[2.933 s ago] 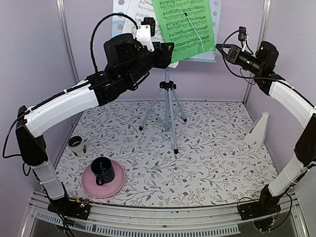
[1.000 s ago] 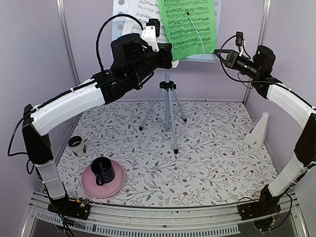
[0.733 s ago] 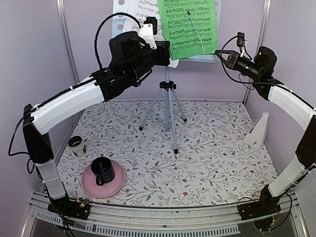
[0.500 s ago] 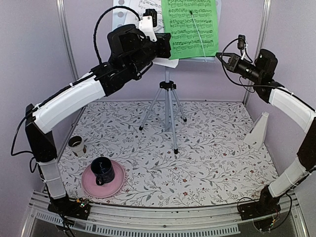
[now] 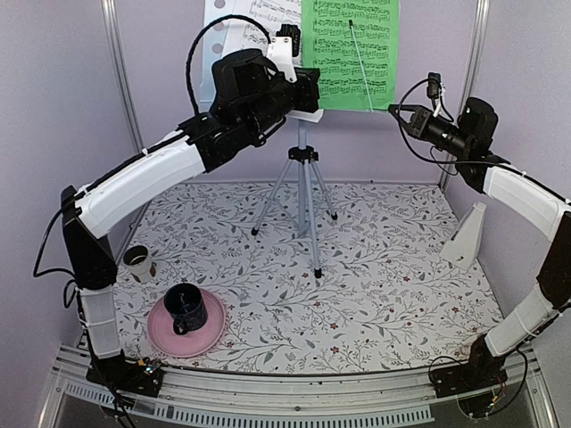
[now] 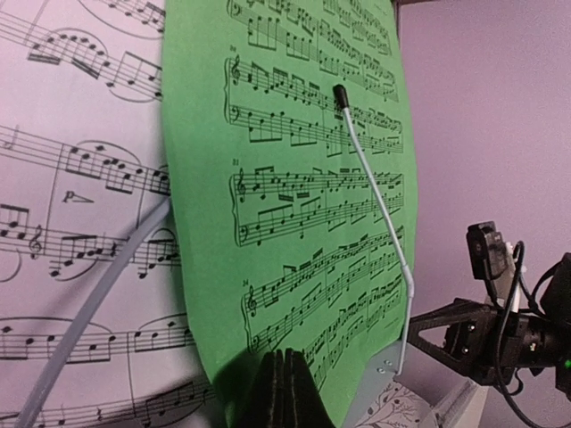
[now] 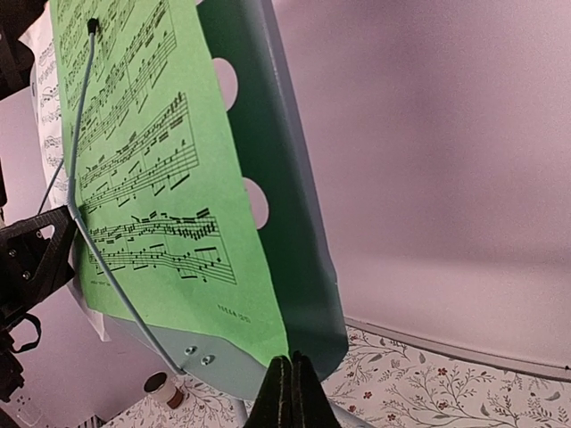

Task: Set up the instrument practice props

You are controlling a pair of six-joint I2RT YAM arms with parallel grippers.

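L pincer (image 6: 285,361) is pinched shut on the green sheet (image 6: 285,178)'s bottom edge. R pincer (image 7: 290,364) is shut by the stand (image 7: 285,232), holding the green sheet's lower right corner. One tug could rip the paper or tip the stand.

Bright, even, soft light; faint shadows; bowed edges overhead; left pincer (image 6: 285,366) dark, blurred.

The music stand (image 5: 303,169) stands at the back of the tabletop (image 5: 375,294). It carries the green sheet of music (image 5: 350,53) upright, with the white sheet of music (image 5: 268,11) partly hidden to its left. The left tool (image 5: 309,89), closed, meets the green sheet's lower left corner. The right tool (image 5: 393,109), closed, points at the stand's lower right corner. The metronome (image 5: 467,236) stands well to the stand's right.
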